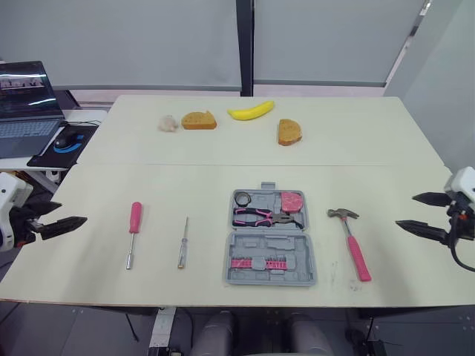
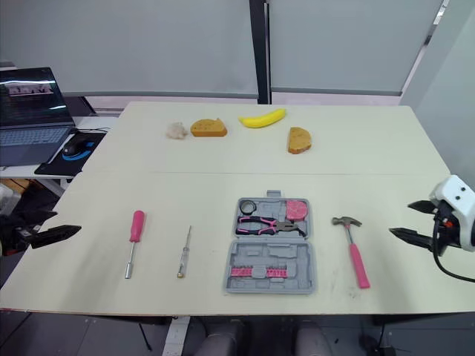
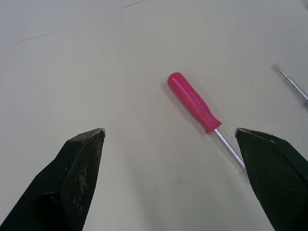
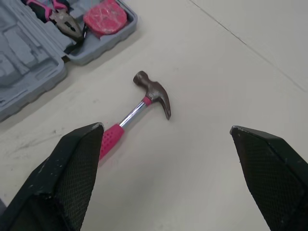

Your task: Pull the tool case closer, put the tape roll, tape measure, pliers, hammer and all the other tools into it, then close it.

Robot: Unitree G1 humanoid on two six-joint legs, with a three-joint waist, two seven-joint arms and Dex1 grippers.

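Note:
The grey tool case point(image 1: 270, 258) lies open near the table's front middle. In its far half sit the tape roll point(image 1: 243, 198), the pink tape measure point(image 1: 292, 201) and the pink-handled pliers point(image 1: 261, 216); pink bits fill its near half. A pink-handled hammer point(image 1: 352, 233) lies to its right. Left of it rest a thin metal driver point(image 1: 182, 242) and a pink-handled screwdriver point(image 1: 133, 231). My left gripper point(image 1: 61, 216) hangs open off the table's left edge, pointing at the screwdriver point(image 3: 193, 102). My right gripper point(image 1: 423, 215) is open at the right edge, facing the hammer point(image 4: 144, 101).
At the table's far side lie a banana point(image 1: 251, 111), two bread pieces point(image 1: 199, 120) point(image 1: 289, 132) and a pale lump point(image 1: 168, 123). A laptop point(image 1: 28, 100) and a mouse point(image 1: 68, 139) sit on a side desk at the left.

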